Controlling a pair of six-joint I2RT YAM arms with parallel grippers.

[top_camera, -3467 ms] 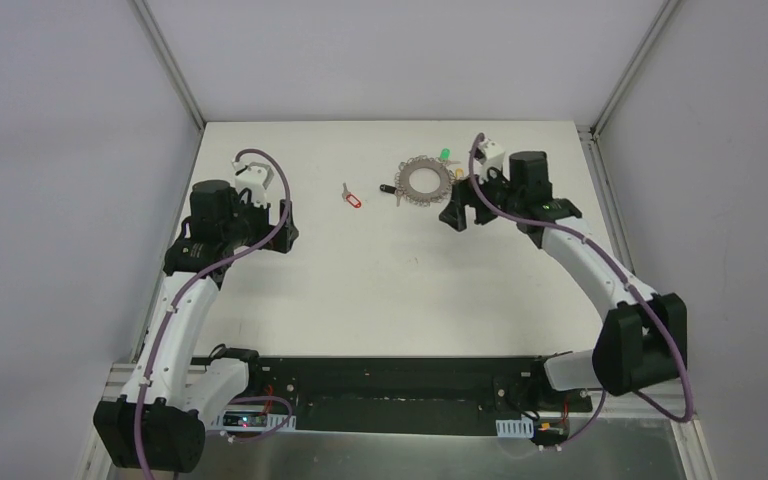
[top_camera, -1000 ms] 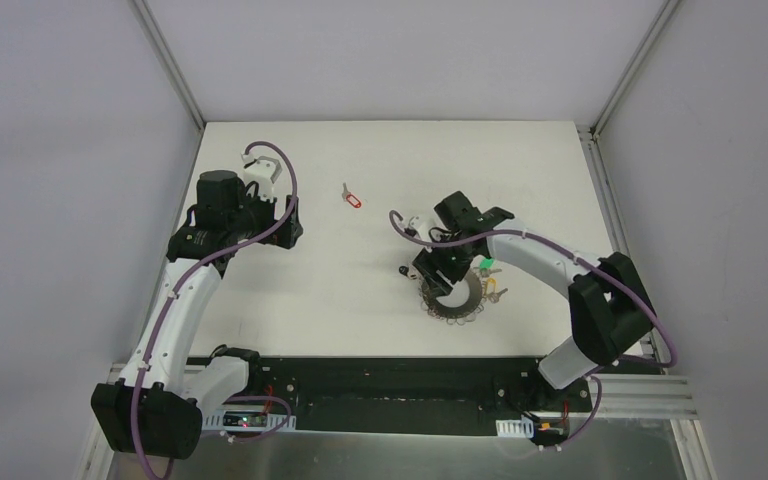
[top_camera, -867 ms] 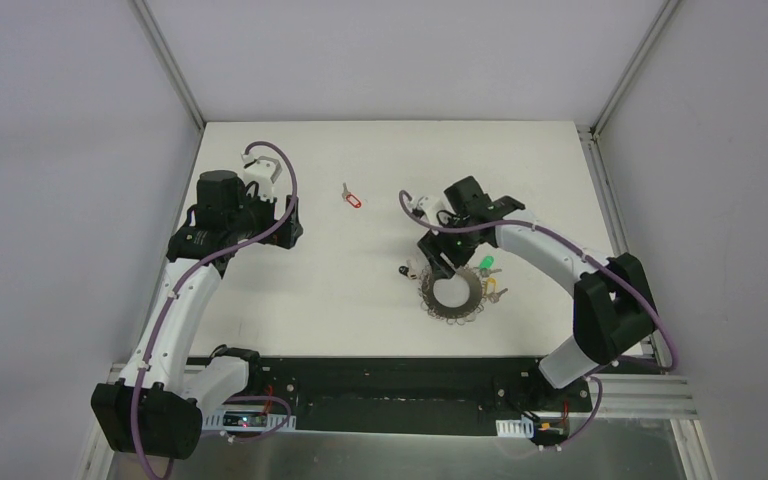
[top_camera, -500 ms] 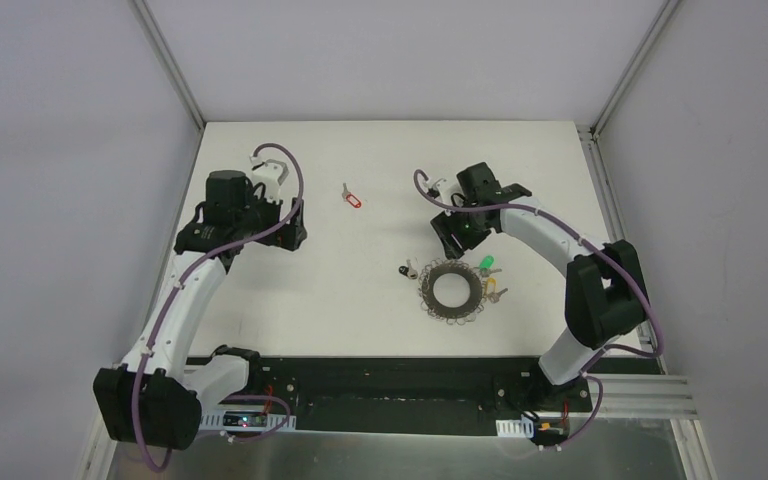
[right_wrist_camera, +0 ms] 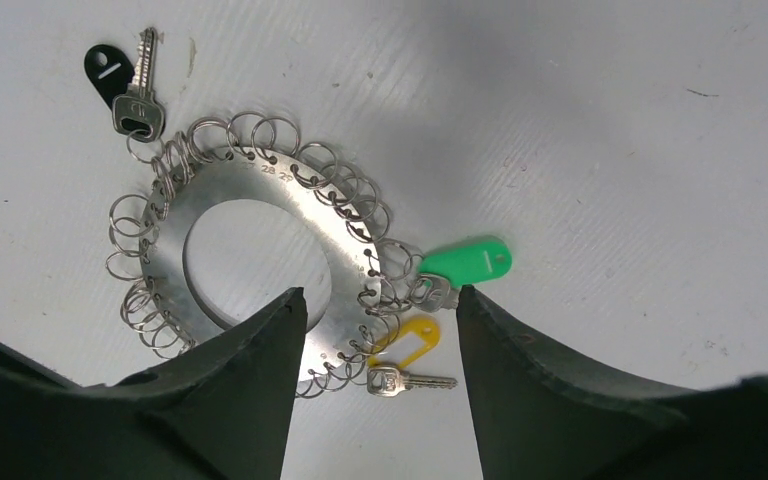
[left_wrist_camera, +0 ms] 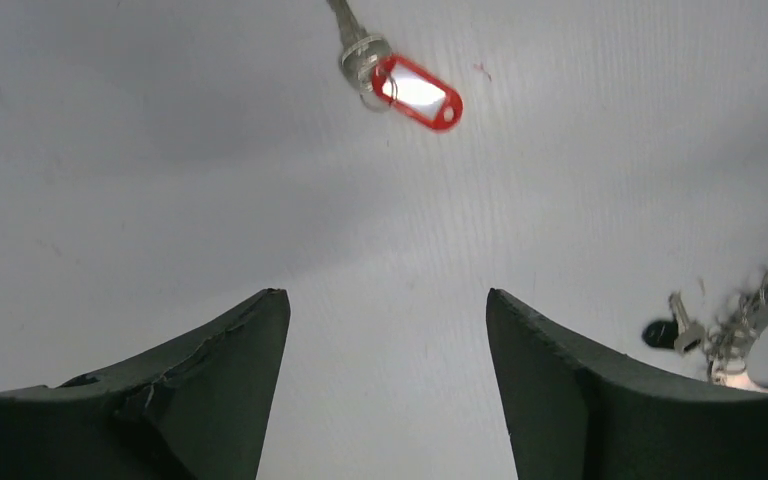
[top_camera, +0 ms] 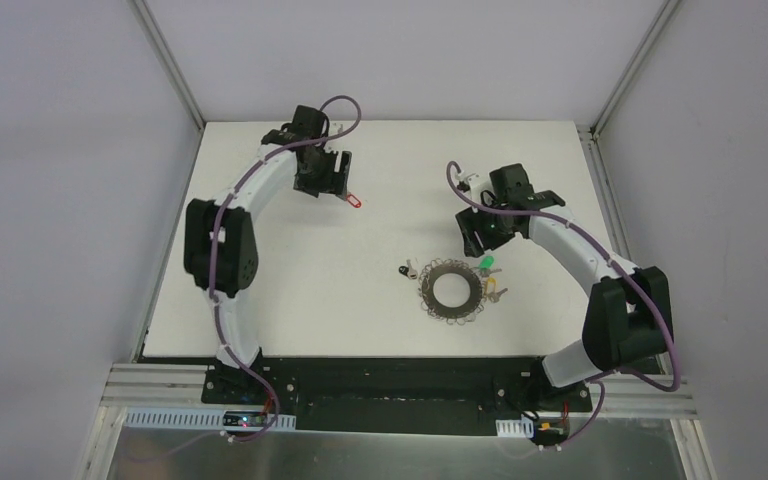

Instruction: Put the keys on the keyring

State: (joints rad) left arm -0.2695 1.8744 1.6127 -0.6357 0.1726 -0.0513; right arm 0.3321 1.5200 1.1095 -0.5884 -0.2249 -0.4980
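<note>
Left gripper (left_wrist_camera: 385, 295) wide, empty, at bottom centre; red key (left_wrist_camera: 415, 92) at top. Right gripper (right_wrist_camera: 380, 290) wide, empty, over keyring (right_wrist_camera: 250, 182).

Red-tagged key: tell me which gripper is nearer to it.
Left. The left gripper hovers right beside the red-tagged key; the right gripper is much farther off, near the keyring.

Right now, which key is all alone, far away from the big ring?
The red key. It lies by itself, far from the keyring, while the green key, yellow key and black key sit right at its rim.
</note>
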